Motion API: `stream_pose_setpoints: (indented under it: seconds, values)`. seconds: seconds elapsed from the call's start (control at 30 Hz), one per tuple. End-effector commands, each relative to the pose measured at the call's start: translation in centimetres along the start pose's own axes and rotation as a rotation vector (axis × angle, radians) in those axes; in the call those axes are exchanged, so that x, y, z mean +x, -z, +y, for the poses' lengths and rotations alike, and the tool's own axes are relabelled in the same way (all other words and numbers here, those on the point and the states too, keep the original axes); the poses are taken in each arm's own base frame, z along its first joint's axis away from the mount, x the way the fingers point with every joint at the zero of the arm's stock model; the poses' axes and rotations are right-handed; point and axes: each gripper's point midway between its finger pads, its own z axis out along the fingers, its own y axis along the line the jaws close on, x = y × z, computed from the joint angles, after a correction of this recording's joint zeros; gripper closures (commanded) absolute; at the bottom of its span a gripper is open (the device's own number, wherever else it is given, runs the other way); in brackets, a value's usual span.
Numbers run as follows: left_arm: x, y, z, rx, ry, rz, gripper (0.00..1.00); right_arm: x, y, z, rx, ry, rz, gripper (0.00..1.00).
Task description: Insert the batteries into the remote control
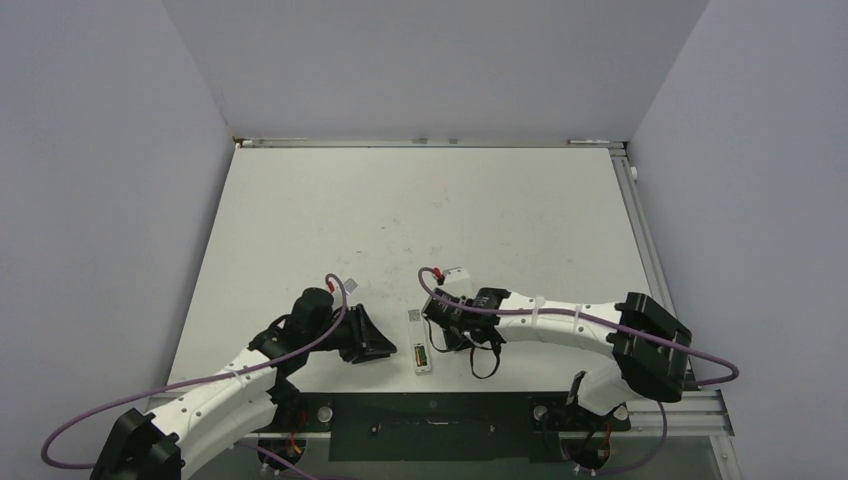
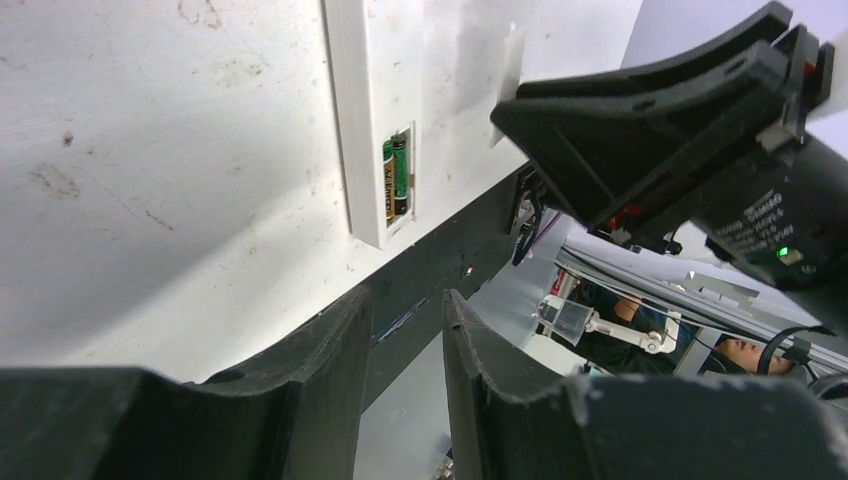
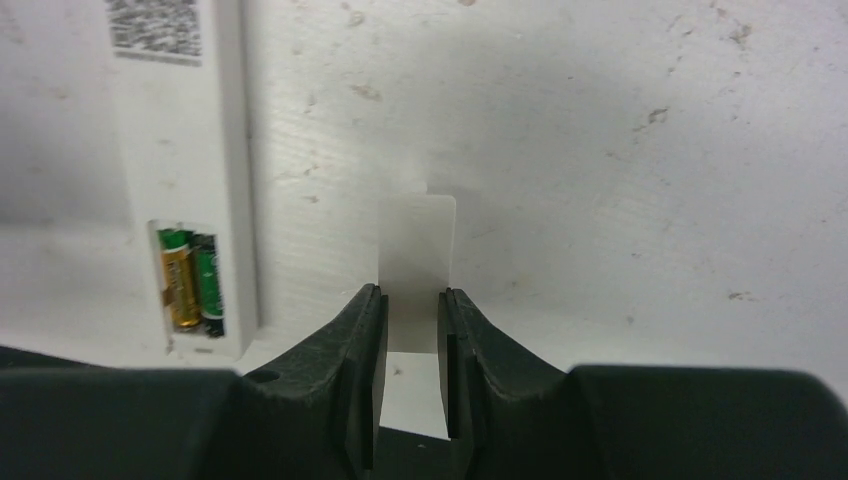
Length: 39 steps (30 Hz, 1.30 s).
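Note:
The white remote control (image 1: 419, 343) lies near the table's front edge with its recess facing up. Both batteries (image 3: 190, 278) sit side by side in that recess, one gold-orange and one green-labelled; the left wrist view shows the batteries (image 2: 395, 178) in the remote control (image 2: 350, 120) too. My right gripper (image 3: 412, 292) is just right of the remote, shut on a thin white cover plate (image 3: 418, 235) that sticks out past its tips. My left gripper (image 2: 405, 300) is left of the remote, low over the front edge, jaws a little apart with nothing between them.
A black strip (image 1: 430, 425) runs along the table's front edge, right below the remote. Grey walls close off the left, back and right. A small pale part of the arm shows beyond the left gripper.

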Motion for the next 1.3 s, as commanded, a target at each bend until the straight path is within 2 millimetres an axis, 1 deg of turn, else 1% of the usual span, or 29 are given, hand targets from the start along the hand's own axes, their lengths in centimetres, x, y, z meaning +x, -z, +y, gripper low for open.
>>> stream_pose_setpoints:
  seconds: [0.0, 0.2, 0.37, 0.47, 0.6, 0.77, 0.87, 0.97, 1.27]
  values:
    - [-1.0, 1.1, -3.4, 0.078, -0.079, -0.024, 0.71, -1.5, 2.7, 2.5, -0.057, -0.038, -0.08, 0.91]
    - [-0.9, 2.6, -4.6, 0.071, -0.139, -0.02, 0.71, -1.2, 3.9, 5.6, -0.115, -0.058, -0.098, 0.91]
    - [-1.3, 4.1, -5.4, 0.039, -0.219, -0.048, 0.71, -0.6, 3.9, 8.0, -0.122, -0.043, -0.1, 0.91]
    - [-1.4, 5.0, -5.5, 0.018, -0.256, -0.062, 0.7, -0.4, 3.6, 8.9, -0.114, -0.041, -0.102, 0.91]
    - [-1.6, 6.0, -5.8, -0.012, -0.298, -0.08, 0.7, -0.2, 3.0, 9.3, -0.098, -0.051, -0.102, 0.91]
    - [-2.0, 7.2, -5.1, -0.094, -0.345, -0.106, 0.7, -0.1, 2.0, 9.6, -0.085, -0.069, -0.099, 0.91]
    - [-2.3, 7.7, -5.2, -0.112, -0.369, -0.116, 0.7, 0.0, 1.7, 10.0, -0.085, -0.069, -0.097, 0.91]
    - [-2.3, 7.8, -5.2, -0.12, -0.379, -0.113, 0.7, -0.2, 1.6, 10.3, -0.086, -0.069, -0.097, 0.91]
    - [-2.3, 7.6, -5.1, -0.115, -0.376, -0.102, 0.7, -0.1, 1.3, 10.3, -0.068, -0.058, -0.087, 0.91]
